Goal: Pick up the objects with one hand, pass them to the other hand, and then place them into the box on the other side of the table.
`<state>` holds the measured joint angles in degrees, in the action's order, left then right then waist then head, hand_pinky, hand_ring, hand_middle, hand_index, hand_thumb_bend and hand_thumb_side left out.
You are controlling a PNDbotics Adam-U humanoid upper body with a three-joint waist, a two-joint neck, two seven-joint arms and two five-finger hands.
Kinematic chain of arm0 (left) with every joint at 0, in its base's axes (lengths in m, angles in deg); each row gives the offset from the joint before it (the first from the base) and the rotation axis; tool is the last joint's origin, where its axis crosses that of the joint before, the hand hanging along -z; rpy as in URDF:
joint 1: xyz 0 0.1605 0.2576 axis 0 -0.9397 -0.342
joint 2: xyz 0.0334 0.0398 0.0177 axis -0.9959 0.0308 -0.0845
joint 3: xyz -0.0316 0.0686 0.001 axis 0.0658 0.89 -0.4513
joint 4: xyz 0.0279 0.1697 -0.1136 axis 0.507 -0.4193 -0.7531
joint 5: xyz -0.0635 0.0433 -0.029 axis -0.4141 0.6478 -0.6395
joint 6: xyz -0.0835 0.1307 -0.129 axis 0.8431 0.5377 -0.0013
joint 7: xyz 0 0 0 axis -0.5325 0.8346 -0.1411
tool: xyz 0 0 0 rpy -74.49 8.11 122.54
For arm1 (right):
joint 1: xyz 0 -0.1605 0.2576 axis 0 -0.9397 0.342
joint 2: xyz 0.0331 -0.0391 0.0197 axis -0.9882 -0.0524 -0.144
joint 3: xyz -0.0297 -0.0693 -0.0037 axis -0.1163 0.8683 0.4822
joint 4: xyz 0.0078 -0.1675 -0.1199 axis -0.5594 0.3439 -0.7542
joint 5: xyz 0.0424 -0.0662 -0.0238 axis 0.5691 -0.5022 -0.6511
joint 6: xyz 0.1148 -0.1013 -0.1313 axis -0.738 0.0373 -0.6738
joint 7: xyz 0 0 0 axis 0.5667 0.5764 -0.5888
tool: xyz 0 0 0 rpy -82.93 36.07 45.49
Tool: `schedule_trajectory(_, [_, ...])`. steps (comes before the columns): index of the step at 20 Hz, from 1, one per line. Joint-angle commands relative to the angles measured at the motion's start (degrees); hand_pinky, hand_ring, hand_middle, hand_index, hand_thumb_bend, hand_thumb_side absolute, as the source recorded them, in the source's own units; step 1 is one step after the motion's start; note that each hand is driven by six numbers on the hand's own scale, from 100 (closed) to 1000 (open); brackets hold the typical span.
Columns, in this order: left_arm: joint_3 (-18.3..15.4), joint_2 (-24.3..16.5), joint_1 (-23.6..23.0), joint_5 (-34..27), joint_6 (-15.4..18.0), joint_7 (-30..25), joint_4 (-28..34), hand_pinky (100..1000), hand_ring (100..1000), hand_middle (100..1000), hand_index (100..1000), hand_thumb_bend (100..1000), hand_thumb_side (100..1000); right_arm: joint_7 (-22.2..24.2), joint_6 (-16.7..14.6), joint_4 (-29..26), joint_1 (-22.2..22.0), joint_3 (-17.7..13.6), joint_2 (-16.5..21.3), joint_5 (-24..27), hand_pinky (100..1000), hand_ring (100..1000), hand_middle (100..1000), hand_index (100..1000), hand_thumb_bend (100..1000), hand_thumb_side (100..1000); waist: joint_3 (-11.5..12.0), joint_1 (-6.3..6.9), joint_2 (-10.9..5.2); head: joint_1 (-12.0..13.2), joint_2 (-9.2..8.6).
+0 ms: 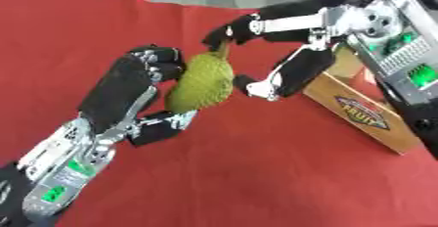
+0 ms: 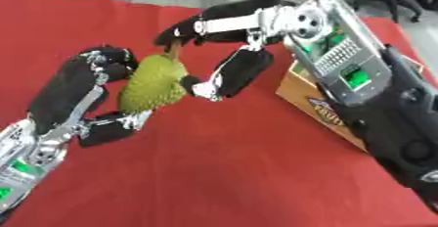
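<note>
Above the red tabletop (image 1: 256, 172), beside the box (image 1: 368, 111) yet to be filled, the left hand (image 1: 141, 81) grips the green spiky fruit (image 1: 204, 81) mid-handover while the right hand (image 1: 282, 50) curls around its top, placing undone.

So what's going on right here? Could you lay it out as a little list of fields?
surface: red tablecloth
object: spiky green fruit, like a durian, held above the cloth
left hand: fingers curled round the fruit's left side
right hand: fingers at the fruit's top, thumb at its right side
box: wooden, on the robot's right, printed label on its side
stage: fruit between both hands, not yet in the box
</note>
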<state>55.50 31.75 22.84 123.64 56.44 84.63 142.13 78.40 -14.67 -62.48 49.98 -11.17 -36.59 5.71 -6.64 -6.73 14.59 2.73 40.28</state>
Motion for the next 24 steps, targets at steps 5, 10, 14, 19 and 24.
schedule_trajectory(5, [0.06,-0.93,0.85,0.99,0.56,0.16,0.60,681,528,464,418,100,144,0.02,-0.96,0.02,1.47,1.02,0.99,-0.25,979,1000,912,1000,100,255,-0.05,0.24,-1.26,0.50,1.50])
schedule_trajectory(10, [0.14,-0.79,0.92,1.22,0.86,0.05,0.99,680,527,463,416,100,136,0.02,-3.19,1.04,1.43,1.28,-0.01,-3.37,979,1000,910,1000,100,388,0.07,0.26,-1.21,0.46,1.26])
schedule_trajectory(14, [0.14,-0.72,1.05,1.27,0.73,-0.05,1.19,679,527,462,417,100,131,0.02,-4.52,1.77,1.42,1.61,-0.76,-4.49,978,1000,907,1000,100,426,0.16,0.23,-1.19,0.47,1.15])
schedule_trajectory(19, [0.14,-0.62,1.21,1.17,0.53,-0.13,1.28,678,526,462,418,100,129,0.02,-5.29,2.58,1.34,1.99,-1.61,-5.00,978,1000,907,1000,100,455,0.26,0.24,-1.15,0.36,1.06])
schedule_trajectory(24, [0.09,-0.49,1.50,1.50,0.35,-0.26,1.03,676,526,461,418,100,122,0.02,-5.71,3.19,1.40,3.05,-2.32,-4.33,975,1000,874,1000,100,492,0.34,0.21,-1.09,0.24,1.06])
